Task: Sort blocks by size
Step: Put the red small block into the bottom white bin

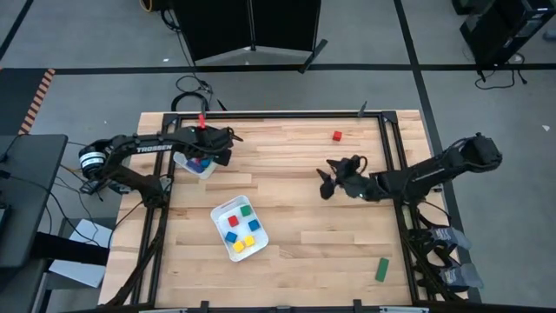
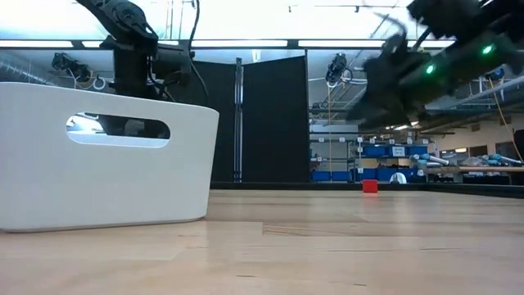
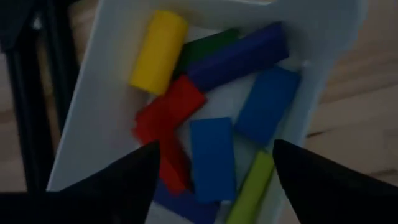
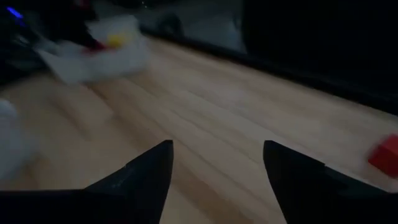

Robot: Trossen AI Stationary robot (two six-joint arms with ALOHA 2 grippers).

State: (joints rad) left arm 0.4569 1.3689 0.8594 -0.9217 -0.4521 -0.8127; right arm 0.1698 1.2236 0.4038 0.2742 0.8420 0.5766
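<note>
The table is pale wood planks, smooth with a soft sheen — the white tray looks like matt plastic, the blocks smooth-faced.

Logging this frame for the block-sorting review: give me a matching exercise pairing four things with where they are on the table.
Things:
1. small red cube
2. green rectangular bar
3. left gripper
4. right gripper

Places:
A. over the white bin of long bars at the table's left side
B. alone near the table's near right corner
C. open above bare wood, right of centre
D. alone on the wood near the far edge

Pairs: 1-D, 2-B, 3-A, 4-C
</note>
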